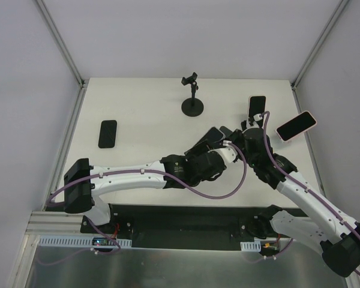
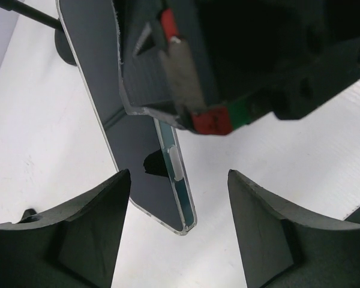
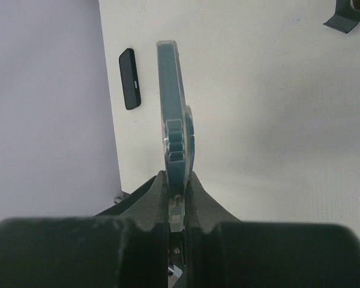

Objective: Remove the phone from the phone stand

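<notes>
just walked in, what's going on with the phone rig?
The right gripper is shut on a clear-cased phone, holding it edge-on over the table near the middle. The left gripper is open and straddles that phone's free end without clamping it yet, so this looks like a handover. The phone stand at the back of the table holds nothing. A black phone lies flat on the left side.
</notes>
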### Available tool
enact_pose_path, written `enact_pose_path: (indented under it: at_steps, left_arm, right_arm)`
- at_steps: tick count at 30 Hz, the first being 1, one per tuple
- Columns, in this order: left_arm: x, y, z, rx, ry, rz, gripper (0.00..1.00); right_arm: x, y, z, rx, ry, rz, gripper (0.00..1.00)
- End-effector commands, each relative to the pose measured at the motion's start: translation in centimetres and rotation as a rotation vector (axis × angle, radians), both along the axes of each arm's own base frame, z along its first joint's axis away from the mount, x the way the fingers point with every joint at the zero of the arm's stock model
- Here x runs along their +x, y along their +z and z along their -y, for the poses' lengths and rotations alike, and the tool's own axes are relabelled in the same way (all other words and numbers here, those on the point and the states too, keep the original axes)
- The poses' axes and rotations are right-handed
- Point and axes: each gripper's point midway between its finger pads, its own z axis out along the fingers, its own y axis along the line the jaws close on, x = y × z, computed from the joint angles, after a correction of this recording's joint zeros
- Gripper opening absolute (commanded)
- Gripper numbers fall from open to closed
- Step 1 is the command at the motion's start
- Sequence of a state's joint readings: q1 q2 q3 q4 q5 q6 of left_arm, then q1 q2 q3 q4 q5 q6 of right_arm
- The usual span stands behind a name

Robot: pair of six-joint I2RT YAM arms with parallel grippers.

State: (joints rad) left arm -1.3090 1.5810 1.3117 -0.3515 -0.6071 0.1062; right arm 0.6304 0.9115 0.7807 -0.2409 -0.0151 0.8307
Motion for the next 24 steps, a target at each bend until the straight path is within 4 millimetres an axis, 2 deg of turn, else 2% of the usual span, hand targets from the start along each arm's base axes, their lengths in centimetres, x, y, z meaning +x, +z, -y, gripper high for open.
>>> enact_pose_path:
  at_steps: [1, 4, 7, 8, 11, 15, 18, 19, 21, 22, 24]
  left_arm:
    - [0.8, 1.1, -0.4, 0.039, 0.039, 0.071, 0.64]
    - [0.9, 0.7, -0.5, 0.055, 0.048, 0.078, 0.56]
    - [1.1, 0.7, -0.6, 0.064, 0.057, 0.089, 0.45]
    - [1.1, 0.8, -0.6, 0.067, 0.057, 0.093, 0.38]
    - [1.2, 0.7, -0.7, 0.071, 0.057, 0.093, 0.29]
    - [1.1, 0.5, -0.9, 0.069, 0.063, 0.090, 0.05]
    - [1.0, 0.3, -1.2, 0.072, 0.069, 0.088, 0.00]
    - [1.1, 0.2, -1.3, 0.074, 0.071, 0.089, 0.00]
    - [1.0, 0.3, -1.5, 0.071, 0.074, 0.090, 0.00]
    - [1.0, 0.2, -1.7, 0.074, 0.077, 0.090, 0.00]
    - [0.9, 0.1, -2.1, 0.072, 0.082, 0.090, 0.00]
  right_arm:
    - [0.4, 3.8, -0.7, 0.131, -0.022, 0.065, 0.01]
    - [0.5, 4.1, -0.7, 0.141, -0.027, 0.063, 0.01]
    - [0.7, 4.0, -0.7, 0.138, -0.036, 0.064, 0.01]
    - [0.7, 3.9, -0.6, 0.139, -0.041, 0.060, 0.01]
    - [0.8, 3.7, -0.7, 0.140, -0.045, 0.049, 0.01]
    - [1.1, 3.4, -0.9, 0.141, -0.047, 0.044, 0.02]
    - [1.7, 2.9, -0.4, 0.127, -0.091, 0.050, 0.18]
    - [1.7, 2.9, -0.4, 0.130, -0.093, 0.051, 0.29]
    - [1.9, 3.0, -0.2, 0.130, -0.103, 0.058, 0.41]
    - [1.9, 2.9, -0.3, 0.120, -0.096, 0.065, 0.55]
    - [2.1, 3.3, -0.2, 0.108, -0.094, 0.081, 0.68]
